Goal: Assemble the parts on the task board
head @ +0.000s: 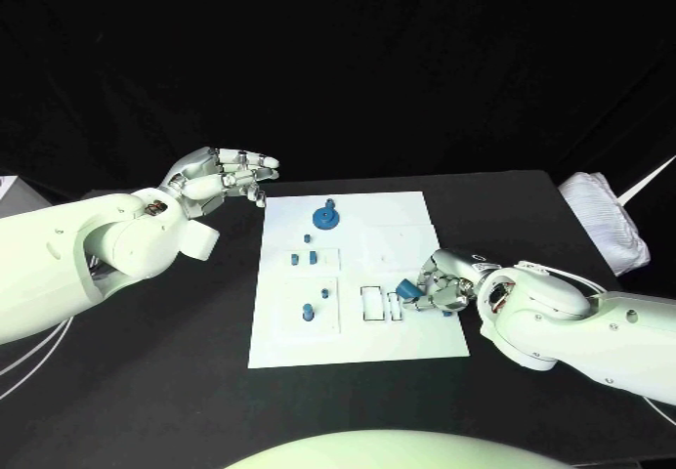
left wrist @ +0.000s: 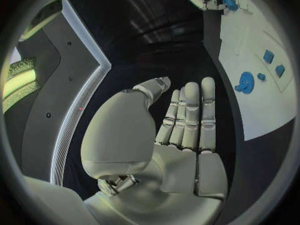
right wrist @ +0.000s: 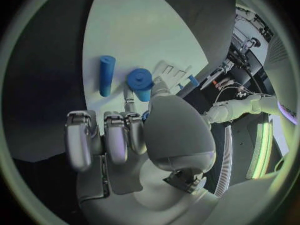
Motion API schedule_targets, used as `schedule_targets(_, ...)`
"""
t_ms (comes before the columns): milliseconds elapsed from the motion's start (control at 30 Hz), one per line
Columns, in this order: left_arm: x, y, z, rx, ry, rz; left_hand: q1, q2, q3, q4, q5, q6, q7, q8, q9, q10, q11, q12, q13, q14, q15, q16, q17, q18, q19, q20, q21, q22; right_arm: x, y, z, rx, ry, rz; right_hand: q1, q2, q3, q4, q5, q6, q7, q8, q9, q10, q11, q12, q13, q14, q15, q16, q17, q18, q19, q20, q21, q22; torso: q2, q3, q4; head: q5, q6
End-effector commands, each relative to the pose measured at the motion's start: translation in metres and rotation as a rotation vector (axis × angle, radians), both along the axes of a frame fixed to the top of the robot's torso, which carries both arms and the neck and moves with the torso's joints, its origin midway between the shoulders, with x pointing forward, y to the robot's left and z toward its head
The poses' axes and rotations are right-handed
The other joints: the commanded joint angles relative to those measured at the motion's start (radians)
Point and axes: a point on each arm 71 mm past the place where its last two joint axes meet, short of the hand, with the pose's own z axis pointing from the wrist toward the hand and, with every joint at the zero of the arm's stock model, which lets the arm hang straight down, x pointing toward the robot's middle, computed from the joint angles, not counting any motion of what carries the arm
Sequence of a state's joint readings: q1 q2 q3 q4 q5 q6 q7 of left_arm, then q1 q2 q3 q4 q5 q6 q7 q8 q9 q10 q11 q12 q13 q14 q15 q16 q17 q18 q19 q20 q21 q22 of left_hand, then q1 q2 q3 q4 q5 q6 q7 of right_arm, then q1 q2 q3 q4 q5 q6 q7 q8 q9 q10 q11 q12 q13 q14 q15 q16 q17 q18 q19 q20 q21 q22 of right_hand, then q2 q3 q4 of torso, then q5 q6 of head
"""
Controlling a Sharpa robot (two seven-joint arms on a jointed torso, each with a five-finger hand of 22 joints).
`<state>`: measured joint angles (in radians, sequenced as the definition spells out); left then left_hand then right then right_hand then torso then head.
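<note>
White cloth bundle (head: 609, 217) at black table (head: 169, 391) right edge.

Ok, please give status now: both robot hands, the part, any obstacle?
Left robot hand open, raised beside the task board. Right robot hand holds a blue part over the board's right edge. Nothing blocking.

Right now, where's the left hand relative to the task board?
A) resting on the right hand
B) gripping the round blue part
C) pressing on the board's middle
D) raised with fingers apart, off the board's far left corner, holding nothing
D: the left hand hangs raised beside the far left corner of the task board, fingers apart and holding nothing; the left wrist view shows its palm bare.
</note>
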<state>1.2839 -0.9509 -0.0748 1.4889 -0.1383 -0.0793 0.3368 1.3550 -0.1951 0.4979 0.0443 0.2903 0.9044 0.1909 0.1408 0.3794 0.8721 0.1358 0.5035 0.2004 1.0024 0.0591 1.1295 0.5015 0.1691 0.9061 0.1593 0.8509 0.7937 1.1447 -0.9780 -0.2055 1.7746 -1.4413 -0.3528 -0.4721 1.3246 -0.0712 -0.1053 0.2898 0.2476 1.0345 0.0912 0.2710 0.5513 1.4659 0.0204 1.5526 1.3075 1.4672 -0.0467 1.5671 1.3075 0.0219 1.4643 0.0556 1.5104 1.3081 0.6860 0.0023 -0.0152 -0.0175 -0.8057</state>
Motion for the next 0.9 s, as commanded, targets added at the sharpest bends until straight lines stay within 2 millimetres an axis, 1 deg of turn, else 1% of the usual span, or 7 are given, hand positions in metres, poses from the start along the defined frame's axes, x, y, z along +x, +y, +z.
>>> schedule_targets(33, -0.001, -0.003, 0.001, -0.012, 0.004, -0.021, -0.006, 0.007, -0.003, 0.003, 0.002, 0.003, 0.0, 0.0, 0.0, -0.004, -0.002, 0.005, -0.001, -0.006, 0.003, -0.005, -0.001, 0.015, 0.006, -0.001, -0.003, -0.001, -0.006, 0.002, -0.009, 0.0, 0.045, -0.008, 0.016, 0.002, 0.015, 0.0, 0.038, 0.01, -0.009, 0.005, -0.011, 0.088, -0.013, -0.001, 0.238, 0.104, -0.011, 0.004, 0.263, -0.013, 0.096, -0.009, 0.01, 0.25, -0.001, 0.0002, -0.001, 0.0, 0.001)
schedule_targets(233, -0.001, -0.002, 0.0, -0.012, 0.005, -0.021, -0.005, 0.007, -0.003, 0.003, 0.003, 0.003, 0.0, 0.0, 0.0, -0.004, -0.003, 0.005, -0.001, -0.006, 0.003, -0.005, -0.001, 0.015, 0.006, -0.002, -0.004, -0.001, -0.011, 0.003, -0.003, 0.1, 0.034, -0.061, 0.024, -0.006, 0.044, 0.0, 0.117, 0.025, -0.017, 0.009, -0.017, 0.092, -0.021, 0.002, 0.244, 0.104, -0.017, 0.004, 0.263, -0.016, 0.1, -0.015, 0.031, 0.255, -0.001, -0.0005, -0.0006, -0.006, 0.0)
schedule_targets(433, -0.001, -0.004, 0.0, -0.012, 0.007, -0.026, -0.004, 0.008, -0.002, 0.003, 0.004, 0.003, 0.0, 0.0, 0.0, -0.004, -0.003, 0.005, -0.001, -0.006, 0.003, -0.005, -0.001, 0.015, 0.007, -0.002, -0.004, -0.001, -0.011, 0.007, 0.016, 0.201, -0.016, -0.073, 0.022, -0.007, 0.047, 0.001, 0.119, 0.027, -0.018, 0.01, -0.017, 0.095, -0.021, 0.006, 0.248, 0.104, -0.017, 0.004, 0.263, -0.019, 0.103, -0.015, 0.045, 0.259, -0.001, -0.0002, 0.0007, -0.009, 0.003)
schedule_targets(500, -0.001, -0.004, 0.0, -0.012, 0.008, -0.027, -0.004, 0.008, -0.002, 0.003, 0.004, 0.003, 0.0, 0.0, 0.0, -0.004, -0.003, 0.005, -0.001, -0.006, 0.003, -0.005, -0.001, 0.015, 0.007, -0.002, -0.004, -0.001, -0.01, 0.009, 0.022, 0.217, -0.023, -0.063, 0.02, -0.006, 0.05, 0.001, 0.121, 0.03, -0.019, 0.012, -0.017, 0.094, -0.022, 0.004, 0.247, 0.104, -0.018, 0.004, 0.263, -0.019, 0.103, -0.016, 0.045, 0.259, 0.0, 0.0008, 0.0003, -0.008, 0.005)
schedule_targets(633, 0.0, -0.004, 0.0, -0.013, 0.002, -0.023, -0.003, 0.01, -0.001, 0.004, 0.004, 0.003, 0.0, 0.0, 0.0, -0.004, -0.003, 0.006, -0.001, -0.007, 0.003, -0.005, -0.001, 0.015, 0.007, -0.002, -0.005, -0.002, -0.01, 0.013, 0.03, 0.23, -0.035, -0.042, 0.018, -0.006, 0.052, 0.001, 0.121, 0.035, -0.021, 0.014, -0.017, 0.095, -0.023, 0.006, 0.248, 0.104, -0.019, 0.004, 0.263, -0.019, 0.104, -0.016, 0.047, 0.259, 0.0, 0.0003, 0.0, -0.005, 0.006)
schedule_targets(767, 0.0, -0.005, 0.001, -0.016, -0.006, -0.019, 0.0, 0.012, 0.0, 0.004, 0.005, 0.003, 0.0, 0.0, 0.0, -0.001, -0.004, 0.008, -0.001, -0.006, 0.002, -0.005, -0.001, 0.015, 0.008, -0.002, -0.005, -0.002, -0.01, 0.016, 0.035, 0.228, -0.035, -0.03, 0.018, -0.006, 0.054, 0.001, 0.121, 0.036, -0.021, 0.015, -0.017, 0.094, -0.024, 0.005, 0.248, 0.104, -0.019, 0.004, 0.263, -0.02, 0.104, -0.016, 0.049, 0.26, 0.0, -0.0007, 0.0004, -0.005, 0.004)
schedule_targets(900, 0.0, -0.005, 0.001, -0.016, -0.006, -0.02, 0.001, 0.013, 0.001, 0.004, 0.006, 0.004, -0.001, 0.0, 0.0, 0.0, -0.004, 0.008, 0.0, -0.006, 0.002, -0.004, -0.001, 0.015, 0.008, -0.002, -0.006, -0.002, -0.01, 0.021, 0.035, 0.22, -0.011, -0.017, 0.018, -0.006, 0.054, 0.001, 0.12, 0.036, -0.022, 0.015, -0.017, 0.095, -0.024, 0.006, 0.249, 0.104, -0.019, 0.004, 0.263, -0.02, 0.104, -0.016, 0.049, 0.26, 0.001, 0.0006, -0.0014, -0.002, 0.003)
